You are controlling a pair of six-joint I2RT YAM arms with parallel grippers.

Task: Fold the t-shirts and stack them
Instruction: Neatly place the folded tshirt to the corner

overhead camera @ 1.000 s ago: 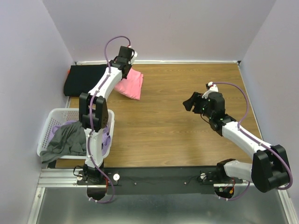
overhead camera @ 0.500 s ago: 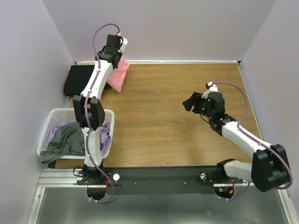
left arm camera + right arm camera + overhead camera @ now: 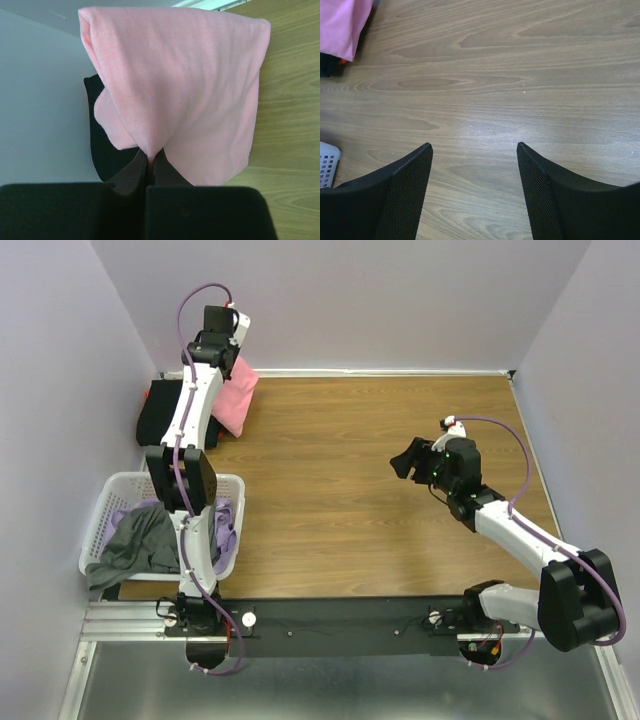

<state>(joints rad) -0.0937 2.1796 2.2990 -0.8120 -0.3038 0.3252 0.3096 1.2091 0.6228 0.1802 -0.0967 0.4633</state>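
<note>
My left gripper [image 3: 226, 358] is shut on the folded pink t-shirt [image 3: 236, 396] and holds it hanging at the far left of the table. In the left wrist view the pink t-shirt [image 3: 185, 85] drapes from the shut gripper [image 3: 150, 159], partly over the folded black t-shirt [image 3: 107, 150]. The black t-shirt [image 3: 163, 410] lies by the left wall. A grey t-shirt [image 3: 140, 540] and a lavender one [image 3: 226, 535] lie in the basket. My right gripper [image 3: 405, 462] is open and empty above the middle right; its fingers [image 3: 405, 185] frame bare wood.
The white lattice laundry basket [image 3: 112, 492] stands at the near left beside the left arm's base. Walls close the table on the left, far and right sides. The pink shirt's corner [image 3: 342, 27] shows at the top left of the right wrist view.
My left gripper has carried the pink t-shirt leftward and farther back, from the table onto the black t-shirt's edge. The right arm has not moved.
</note>
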